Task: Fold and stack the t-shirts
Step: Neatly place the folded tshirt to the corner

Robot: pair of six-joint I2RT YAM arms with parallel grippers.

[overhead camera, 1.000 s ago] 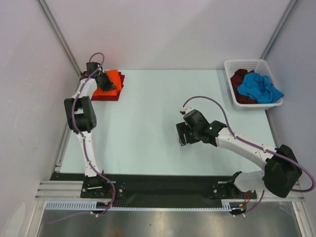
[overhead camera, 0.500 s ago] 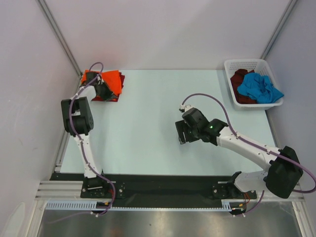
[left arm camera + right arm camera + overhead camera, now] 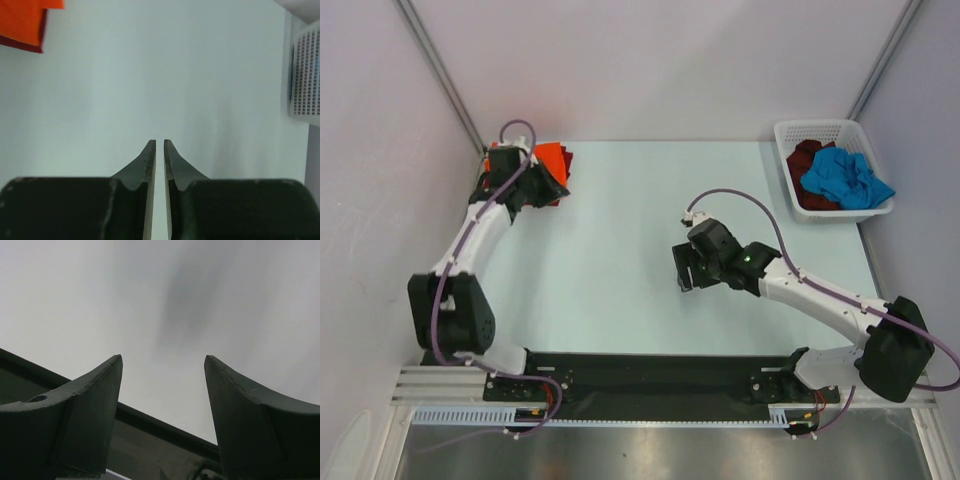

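Note:
A folded bright orange t-shirt lies on a folded dark red t-shirt at the table's far left corner. In the left wrist view the orange shirt and the dark red edge show at the top left. My left gripper is beside the stack; in its wrist view the jaws are almost together and empty, pointing across the bare table. The blue t-shirt and the dark maroon t-shirt lie crumpled in the white basket. My right gripper is open and empty above mid-table.
The white lattice basket stands at the far right corner and also shows in the left wrist view. Grey walls close in the table on the left, back and right. A black rail runs along the near edge.
My left arm's elbow swung down and left, and its gripper turned off the orange stack to face across the table. The right gripper stayed almost in place.

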